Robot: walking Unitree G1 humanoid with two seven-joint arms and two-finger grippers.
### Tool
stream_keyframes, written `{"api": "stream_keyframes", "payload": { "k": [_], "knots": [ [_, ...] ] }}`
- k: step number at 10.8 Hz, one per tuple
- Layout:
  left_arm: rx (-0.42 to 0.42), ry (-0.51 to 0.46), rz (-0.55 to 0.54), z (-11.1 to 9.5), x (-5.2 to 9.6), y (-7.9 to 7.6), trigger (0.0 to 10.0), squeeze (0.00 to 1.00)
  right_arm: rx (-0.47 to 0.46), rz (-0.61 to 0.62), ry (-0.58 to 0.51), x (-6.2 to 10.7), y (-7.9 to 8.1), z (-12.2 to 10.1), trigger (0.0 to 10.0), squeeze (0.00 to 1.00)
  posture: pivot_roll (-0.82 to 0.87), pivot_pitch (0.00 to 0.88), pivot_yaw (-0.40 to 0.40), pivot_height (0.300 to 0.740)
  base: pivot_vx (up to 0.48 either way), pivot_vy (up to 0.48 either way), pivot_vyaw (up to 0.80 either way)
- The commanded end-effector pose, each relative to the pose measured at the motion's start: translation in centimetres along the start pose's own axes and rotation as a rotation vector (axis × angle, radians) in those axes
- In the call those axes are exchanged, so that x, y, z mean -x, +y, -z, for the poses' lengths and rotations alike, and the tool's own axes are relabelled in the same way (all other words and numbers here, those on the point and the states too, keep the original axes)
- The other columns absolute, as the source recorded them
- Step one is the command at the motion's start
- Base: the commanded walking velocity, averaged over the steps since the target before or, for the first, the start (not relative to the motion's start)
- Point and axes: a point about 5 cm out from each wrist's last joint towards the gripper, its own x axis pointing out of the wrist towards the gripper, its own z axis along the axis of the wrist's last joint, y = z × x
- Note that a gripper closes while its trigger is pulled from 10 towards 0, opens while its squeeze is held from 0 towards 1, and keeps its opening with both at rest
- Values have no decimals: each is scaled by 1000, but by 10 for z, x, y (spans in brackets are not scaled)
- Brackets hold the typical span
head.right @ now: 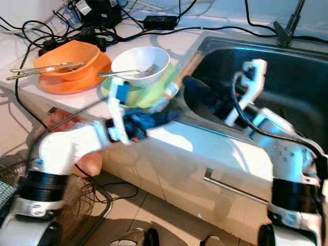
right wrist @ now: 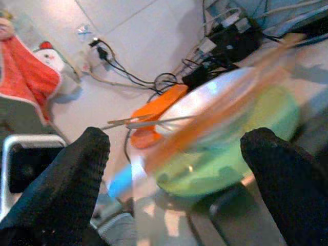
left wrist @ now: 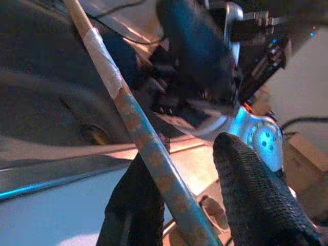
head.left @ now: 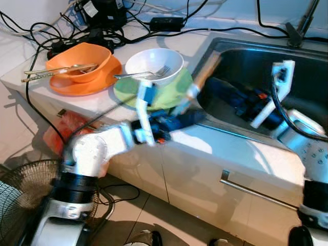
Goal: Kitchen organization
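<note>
Wooden stick blurred, left gripper clamped

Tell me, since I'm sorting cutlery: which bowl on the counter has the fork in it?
The white bowl, sitting on the green plate beside the sink, holds the fork. The orange bowl on its orange plate holds other cutlery instead.

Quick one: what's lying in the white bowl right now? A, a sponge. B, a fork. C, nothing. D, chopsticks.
B: a fork rests in the white bowl, tines up by the right rim, handle sticking out over the left rim.
</note>
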Motion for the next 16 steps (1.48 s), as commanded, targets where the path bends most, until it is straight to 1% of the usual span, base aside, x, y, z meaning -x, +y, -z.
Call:
{"api": "stream_keyframes", "payload": {
  "k": [1, 3, 7, 8, 11, 16],
  "knots": [
    [-14, 21, 14, 1, 0, -3, 0, 0, -13, -28, 12, -6, 6, -2, 10000, 0, -27, 153, 128, 740, 0, 0, 0],
    [-14, 26, 31, 2, -3, -6, 0, 0, -24, -54, 36, -15, 8, -1, 10000, 0, -24, 157, 129, 740, 0, 0, 0],
    [-14, 31, 42, 3, -6, -7, 0, 0, -77, -104, 77, -31, 14, 4, 10000, 0, -23, 163, 127, 740, 0, 0, 0],
    [-14, 33, 42, 4, -6, -7, 0, 0, -77, -109, 78, -33, 15, 4, 0, 0, -23, 163, 127, 740, 0, 0, 0],
    [-16, 31, 35, 3, -5, -6, 0, 0, -84, -104, 82, -35, 13, 4, 0, 0, -21, 160, 124, 740, 0, 0, 0],
    [-20, 18, 34, 0, -5, -5, 0, 0, -86, -80, 78, -32, 9, 4, 0, 0, -23, 151, 126, 740, 0, 0, 0]
  ]
}}
